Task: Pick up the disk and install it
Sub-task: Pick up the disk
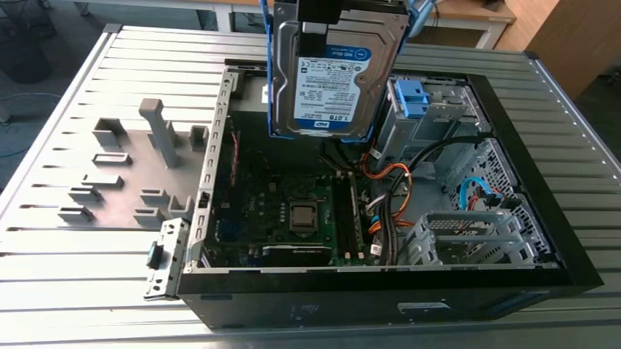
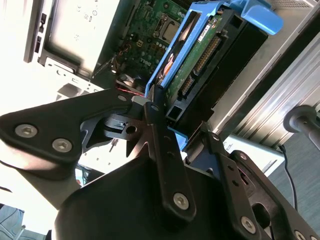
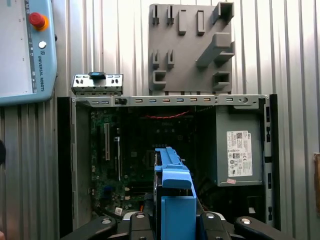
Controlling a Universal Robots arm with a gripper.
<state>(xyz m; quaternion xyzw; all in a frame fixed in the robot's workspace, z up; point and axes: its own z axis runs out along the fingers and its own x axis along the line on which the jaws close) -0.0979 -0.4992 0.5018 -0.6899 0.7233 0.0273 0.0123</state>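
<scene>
The disk [image 1: 335, 80] is a silver hard drive with a white-and-blue label and blue rails along its sides. It hangs upright in the air above the open computer case [image 1: 543, 218], over the back part of the motherboard. My gripper [image 1: 339, 18] is shut on its upper end. In the second wrist view my gripper [image 2: 175, 120] clamps the disk [image 2: 197, 60], whose green circuit-board side and connector show. In the first wrist view the disk's blue rail [image 3: 172, 185] stands edge-on between the black fingers [image 3: 140, 220], above the case interior.
The case lies open on a ribbed metal table [image 1: 78, 254]. A blue bracket [image 1: 412, 98] sits in the drive bay, and a metal cage [image 1: 466, 236] is near orange and black cables. A grey fixture plate [image 1: 126, 167] lies at the exterior view's left. A grey power-supply box [image 3: 240, 150] sits inside.
</scene>
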